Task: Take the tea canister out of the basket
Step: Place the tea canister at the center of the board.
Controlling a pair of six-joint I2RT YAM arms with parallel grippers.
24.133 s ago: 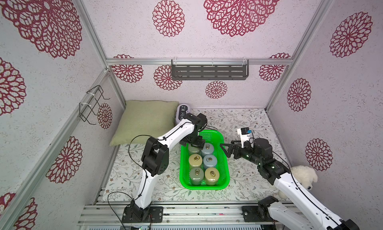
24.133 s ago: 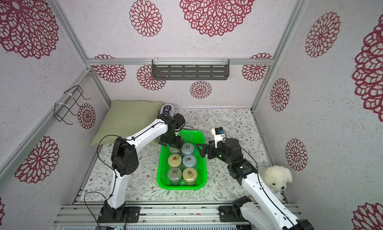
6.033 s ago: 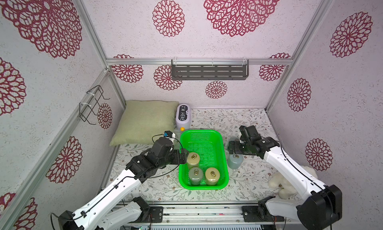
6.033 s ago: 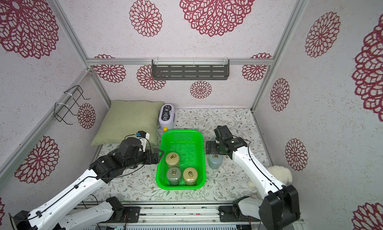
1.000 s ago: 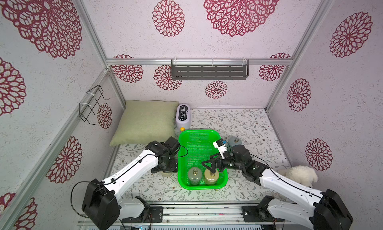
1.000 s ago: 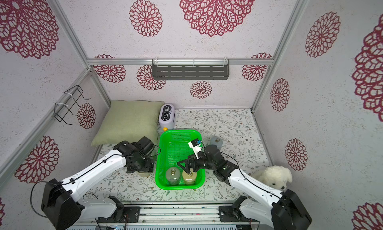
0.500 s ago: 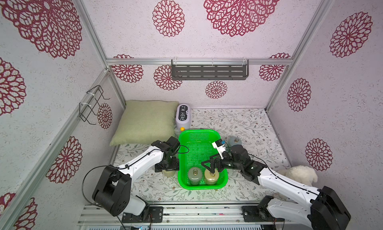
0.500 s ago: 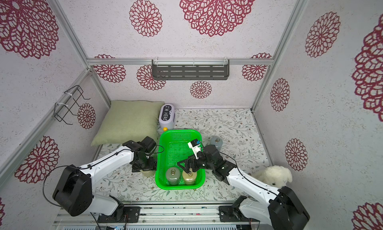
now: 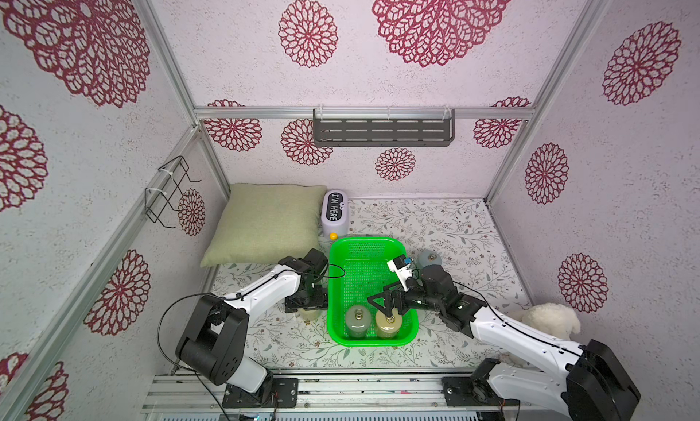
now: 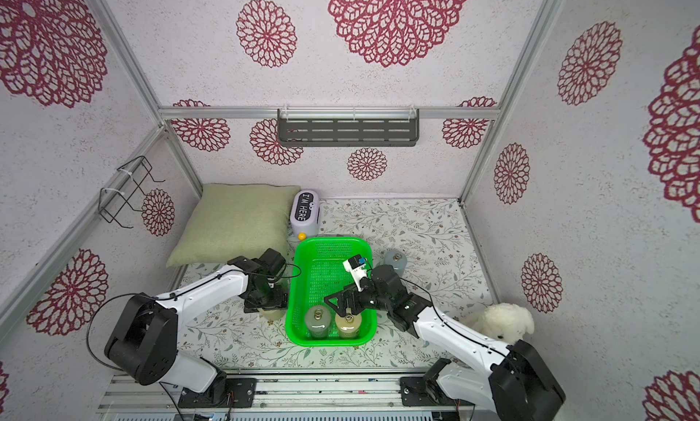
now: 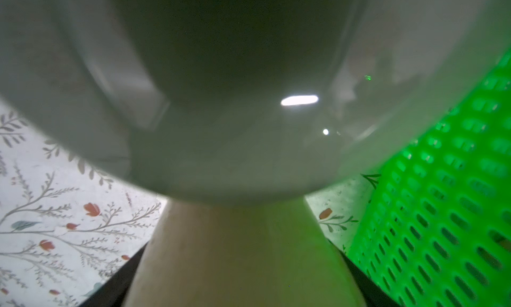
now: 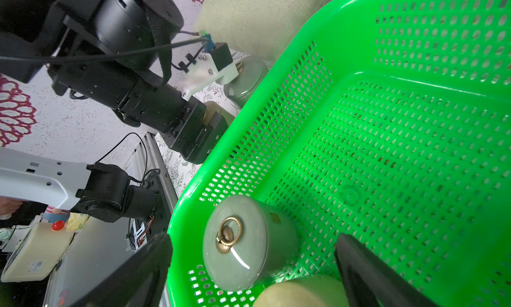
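In the basket (image 9: 342,271), at its near end, the grey-green canister (image 9: 356,318) and the beige canister (image 9: 387,323) stand side by side. Both look glazed: hard, slippery, likely heavy and breakable, so grip the round body, not the ring knob (image 12: 228,235). The right gripper (image 9: 380,308) hangs wide open over the beige one. The left gripper (image 9: 307,307), beside the basket, has its jaws wide apart around a canister; whether it is closed on it I cannot tell.

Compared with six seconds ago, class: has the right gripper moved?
Yes. The right gripper has moved in over the rim of the green basket: then it was outside the right wall, now it hangs inside, near the tan canister.
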